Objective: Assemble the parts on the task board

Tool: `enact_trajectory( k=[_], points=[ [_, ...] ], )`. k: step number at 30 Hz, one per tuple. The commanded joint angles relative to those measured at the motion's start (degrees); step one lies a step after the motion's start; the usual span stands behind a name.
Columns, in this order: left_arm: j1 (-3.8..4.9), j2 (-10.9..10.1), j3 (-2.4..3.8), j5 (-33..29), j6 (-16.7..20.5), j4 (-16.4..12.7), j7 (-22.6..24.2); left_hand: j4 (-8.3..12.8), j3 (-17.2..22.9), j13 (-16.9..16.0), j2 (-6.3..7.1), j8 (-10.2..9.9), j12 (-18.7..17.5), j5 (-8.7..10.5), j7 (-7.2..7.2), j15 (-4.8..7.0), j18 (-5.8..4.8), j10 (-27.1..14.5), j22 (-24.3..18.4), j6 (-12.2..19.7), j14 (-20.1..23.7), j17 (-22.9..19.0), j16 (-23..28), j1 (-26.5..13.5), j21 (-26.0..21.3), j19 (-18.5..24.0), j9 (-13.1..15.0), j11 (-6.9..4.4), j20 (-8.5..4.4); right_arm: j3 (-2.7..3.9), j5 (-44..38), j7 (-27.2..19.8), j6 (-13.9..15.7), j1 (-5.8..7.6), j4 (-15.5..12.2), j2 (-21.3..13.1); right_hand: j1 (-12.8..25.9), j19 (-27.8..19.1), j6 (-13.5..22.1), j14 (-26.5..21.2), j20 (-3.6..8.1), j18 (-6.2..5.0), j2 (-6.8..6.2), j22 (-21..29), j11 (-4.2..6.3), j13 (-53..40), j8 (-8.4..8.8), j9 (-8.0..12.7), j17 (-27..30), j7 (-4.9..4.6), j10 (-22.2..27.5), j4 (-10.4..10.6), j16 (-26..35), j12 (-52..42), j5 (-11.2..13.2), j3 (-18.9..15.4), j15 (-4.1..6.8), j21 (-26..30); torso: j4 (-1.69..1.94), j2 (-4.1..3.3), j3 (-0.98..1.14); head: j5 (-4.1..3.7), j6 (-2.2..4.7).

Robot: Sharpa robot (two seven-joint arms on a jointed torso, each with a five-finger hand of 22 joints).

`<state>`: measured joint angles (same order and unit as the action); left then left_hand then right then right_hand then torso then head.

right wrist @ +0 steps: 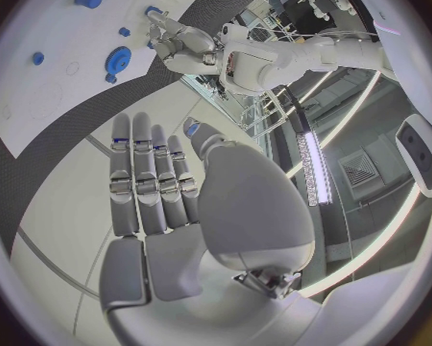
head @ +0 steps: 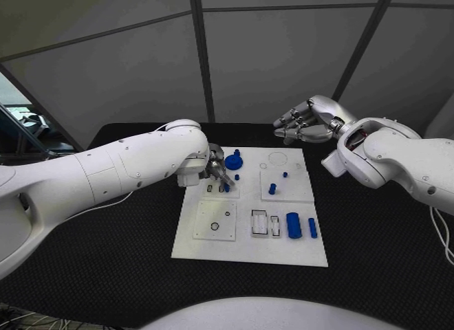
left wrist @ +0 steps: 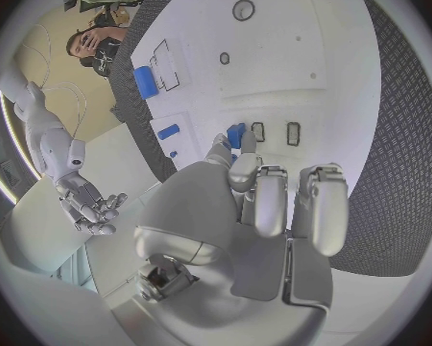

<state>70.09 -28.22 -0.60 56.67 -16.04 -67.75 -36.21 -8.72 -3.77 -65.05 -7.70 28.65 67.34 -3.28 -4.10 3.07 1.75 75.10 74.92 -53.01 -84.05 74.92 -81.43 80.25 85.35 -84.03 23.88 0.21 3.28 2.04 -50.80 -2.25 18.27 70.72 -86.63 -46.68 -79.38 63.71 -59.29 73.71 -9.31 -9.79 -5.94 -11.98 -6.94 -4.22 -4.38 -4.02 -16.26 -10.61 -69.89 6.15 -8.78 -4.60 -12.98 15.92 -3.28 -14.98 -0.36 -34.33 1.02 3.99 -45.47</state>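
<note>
The white task board [head: 249,251] lies in the middle of the black table. My left hand [head: 215,172] hovers low over its far left part, beside a blue gear [head: 233,162]. In the left wrist view the thumb and a fingertip close in on a small blue part [left wrist: 235,136] right next to two small rectangular slots [left wrist: 258,131]. My right hand [head: 305,124] hangs raised beyond the board's far right corner; its fingers [right wrist: 149,181] lie straight with nothing in them.
Two blue cylinders [head: 294,225] lie at the board's near right. Small blue pegs [head: 272,188] stand in its right middle. Black table surface [head: 108,254] stretches round the board on all sides.
</note>
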Motion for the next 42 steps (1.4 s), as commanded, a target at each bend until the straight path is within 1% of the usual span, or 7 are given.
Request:
enact_trajectory(
  k=[1, 3, 7, 12, 18, 31, 42],
  points=[
    [-0.03, -0.2, -0.03, -0.9, 1.1, -0.4, 0.7, 1.0, 2.7, 0.1, -1.67, 0.0, -0.3, -0.34, 0.02, 0.66, -0.01, -0.2, 7.9, 0.7, -3.6, 7.4, -0.1, 1.9, 0.3, -1.8, 0.2, -0.49, -0.59, 0.05, -0.6, 0.1, 0.1, 0.15, 0.0, 0.0, 0.3, 0.3, 0.4, -0.7, -0.21, -0.60, -0.08, 0.3, 0.13, 0.2, -0.03, 0.0, 0.2, -0.23, 0.6, 0.2, -0.4, -0.3, -1.5, 0.0, -0.19, 0.6, 0.05, 0.00, 0.01, 0.08, -0.26],
    [-0.04, -0.5, -0.03, -1.0, 2.0, -0.8, 1.2, 2.4, 5.6, 0.1, -2.23, -0.1, -0.5, -0.22, -0.03, 0.75, -0.03, -0.3, 8.0, 1.2, -3.6, 7.4, -0.1, 3.3, 0.3, -1.9, 0.4, -0.47, -0.73, 0.04, -0.7, 0.3, 0.2, 0.15, 0.1, 0.0, 0.2, 0.3, 0.6, -0.8, -0.23, -0.58, -0.15, 0.4, 0.07, 0.3, -0.01, 0.0, 0.3, -0.31, 0.8, 0.2, -0.4, -0.3, -2.1, 0.1, -0.24, 0.8, 0.06, -0.02, 0.00, 0.14, -0.29],
    [-0.06, -1.2, -0.03, -1.2, 3.2, -1.7, 1.6, 4.1, 12.2, 0.3, -1.04, 0.3, -0.9, -0.08, -0.18, 0.50, -0.04, -0.2, 8.1, 1.6, -3.7, 7.5, -0.1, 2.8, 0.3, -1.9, 1.5, -0.44, -0.68, 0.04, -1.0, 0.7, 0.4, 0.15, 0.1, 0.1, 0.2, 0.3, 0.6, -0.9, -0.25, -0.58, -0.15, 0.4, 0.05, 0.3, -0.01, 0.0, 0.3, -0.32, 0.9, 0.2, -0.4, -0.4, -2.3, 0.1, -0.26, 0.9, 0.04, -0.06, -0.05, 0.09, -0.29],
    [-0.06, -3.0, 0.01, -1.3, 5.1, -3.7, 1.9, 5.5, 22.9, 0.7, 2.91, 1.5, -1.5, 0.24, -0.45, 0.42, -0.05, 0.0, 8.4, 2.3, -3.7, 7.5, -0.2, -1.9, 0.3, -1.9, 3.7, -0.37, -0.56, 0.03, -2.0, 1.4, 0.8, 0.15, 0.3, 0.1, -0.2, 0.3, 0.7, -1.0, -0.21, -0.61, 0.06, 0.5, 0.08, 0.4, -0.06, 0.0, 0.4, -0.32, 0.9, 0.0, -0.5, -0.5, -2.6, 0.4, -0.23, 1.0, -0.12, -0.04, -0.07, 0.30, -0.22],
    [-0.08, -5.3, 0.59, -1.3, 11.4, -6.9, 1.7, 6.6, 31.3, 1.3, 6.06, 2.8, -2.0, 0.19, -0.36, 0.49, -0.13, 0.3, 8.8, 2.5, -3.7, 7.5, -0.2, -5.9, 0.5, -2.1, 5.8, -0.58, -0.60, 0.02, -2.4, 1.5, 1.0, 0.15, 0.6, 0.0, -0.3, 0.3, 0.9, -1.2, -0.26, -0.56, -0.09, 0.6, -0.06, 0.4, -0.01, 0.0, 0.5, -0.44, 1.2, -0.1, -0.5, -0.4, -2.6, 0.4, -0.33, 1.2, 0.36, 0.00, -0.09, -0.09, -0.07],
    [-1.29, -10.6, 1.16, 0.9, 21.5, -13.9, 3.8, 8.0, 38.2, 1.5, 9.12, 4.0, -2.2, 0.29, 0.09, 0.77, -0.33, 0.9, 9.7, 2.7, -3.7, 7.5, -0.2, -8.7, 0.9, -2.7, 7.9, -0.60, -0.77, 0.00, -3.1, 1.4, 3.8, 0.14, 1.1, -0.6, -0.7, 0.3, 0.9, -1.6, -0.26, -0.55, 0.05, 0.9, -0.12, 0.5, -0.21, 0.0, 0.8, -0.50, 1.5, -0.4, -0.5, -0.6, -3.9, 0.8, -0.39, 1.6, 0.86, 0.05, 0.01, -0.18, -0.42],
    [-4.78, -11.0, 1.16, 9.6, 24.8, -15.1, 5.1, 8.8, 41.3, 1.9, 10.77, 4.4, -2.6, 0.24, 0.19, 0.88, -0.40, 1.1, 10.0, 2.5, -3.7, 7.6, -0.2, -9.3, 1.1, -2.9, 8.7, -0.73, -0.87, -0.01, -3.2, 1.5, 3.2, 0.14, 1.0, -0.9, -0.7, 0.3, 0.9, -1.7, -0.28, -0.55, 0.06, 0.9, -0.15, 0.5, -0.22, 0.0, 0.9, -0.52, 1.6, -0.3, -0.5, -0.6, -4.1, 0.8, -0.42, 1.7, 0.69, 0.04, 0.01, 0.21, -0.50]
  ],
)
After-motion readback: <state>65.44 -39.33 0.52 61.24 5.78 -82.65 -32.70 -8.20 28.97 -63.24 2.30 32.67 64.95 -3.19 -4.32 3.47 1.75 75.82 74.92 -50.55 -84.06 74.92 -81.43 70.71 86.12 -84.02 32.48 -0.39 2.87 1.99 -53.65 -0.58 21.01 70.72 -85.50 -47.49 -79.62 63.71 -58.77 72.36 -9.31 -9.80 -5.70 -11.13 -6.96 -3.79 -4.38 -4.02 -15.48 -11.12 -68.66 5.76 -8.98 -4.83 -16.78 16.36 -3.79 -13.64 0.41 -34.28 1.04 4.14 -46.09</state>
